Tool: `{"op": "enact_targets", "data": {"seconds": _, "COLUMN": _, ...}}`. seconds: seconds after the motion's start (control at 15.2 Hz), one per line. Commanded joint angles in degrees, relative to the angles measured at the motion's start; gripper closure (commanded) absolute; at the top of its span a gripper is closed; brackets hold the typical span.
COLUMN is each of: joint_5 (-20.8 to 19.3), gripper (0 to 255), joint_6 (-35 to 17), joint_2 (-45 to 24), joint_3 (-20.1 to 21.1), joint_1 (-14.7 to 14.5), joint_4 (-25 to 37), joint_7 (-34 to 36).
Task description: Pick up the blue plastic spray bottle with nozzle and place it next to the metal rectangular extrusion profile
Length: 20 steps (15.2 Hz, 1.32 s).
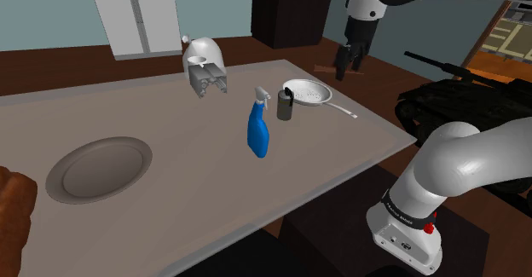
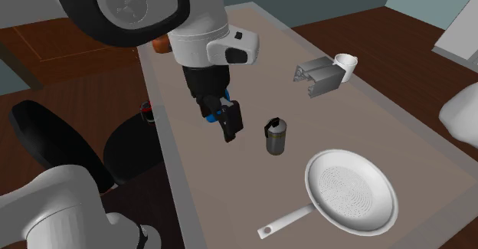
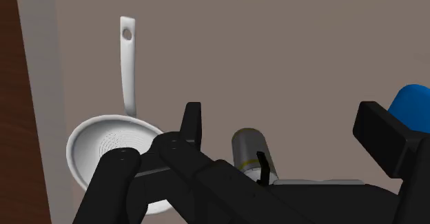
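In the shoulder view the bottle (image 1: 258, 130) sits on the tabletop (image 1: 170, 130) just beside the canister (image 1: 285, 105), on the canister's left and a little nearer the camera. The bottle's long axis runs up the picture, blue body low and grey nozzle at the top end, level with the canister. I cannot tell here whether it stands or lies. The extrusion (image 1: 209, 81) is farther off to the canister's upper left, well apart from the bottle, and the white pan (image 1: 309, 92) stands clear of the canister's right side, its handle trailing away. A grey plate (image 1: 100, 169) lies far to the canister's left. The hand (image 1: 345, 64) hangs in the air up and right of the canister, above the pan's far side, touching nothing. In the second exterior view, from above, the hand is in the way of the bottle: a small sliver of blue shows beside the fingers (image 2: 232, 121), to the canister's left. This view also shows a white cup (image 2: 346, 60) against the extrusion's far end. In the wrist view the fingers stand spread wide with nothing between them but air; the canister shows below the gap, the pan on one side of it and a blue corner of the bottle on the other, behind one finger.
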<state>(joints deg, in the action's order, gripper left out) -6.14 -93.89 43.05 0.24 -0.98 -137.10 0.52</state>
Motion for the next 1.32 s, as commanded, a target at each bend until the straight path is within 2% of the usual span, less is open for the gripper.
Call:
{"op": "enact_targets", "data": {"seconds": 0.0, "joint_5": 0.00, "gripper": 0, "joint_6": 0.00, "joint_2": 0.00, "joint_3": 0.00, "joint_1": 0.00, "joint_4": 0.00, "joint_7": 0.00}}
{"op": "enact_targets", "data": {"seconds": 0.46, "joint_5": 5.50, "gripper": 0, "joint_6": -14.80, "joint_2": 3.76, "joint_3": 8.03, "joint_1": -2.71, "joint_4": -10.88, "joint_7": 11.99}}
{"op": "enact_targets", "data": {"seconds": 0.86, "joint_5": 8.94, "gripper": 0, "joint_6": -29.27, "joint_2": 1.43, "joint_3": 16.90, "joint_1": -4.41, "joint_4": -16.25, "joint_7": 23.12}}
{"op": "enact_targets", "data": {"seconds": 1.06, "joint_5": 9.55, "gripper": 0, "joint_6": -36.86, "joint_2": -1.75, "joint_3": 22.22, "joint_1": -4.09, "joint_4": -17.28, "joint_7": 29.26}}
{"op": "enact_targets", "data": {"seconds": 1.25, "joint_5": 8.79, "gripper": 0, "joint_6": -44.33, "joint_2": -5.98, "joint_3": 28.35, "joint_1": -2.32, "joint_4": -17.11, "joint_7": 36.13}}
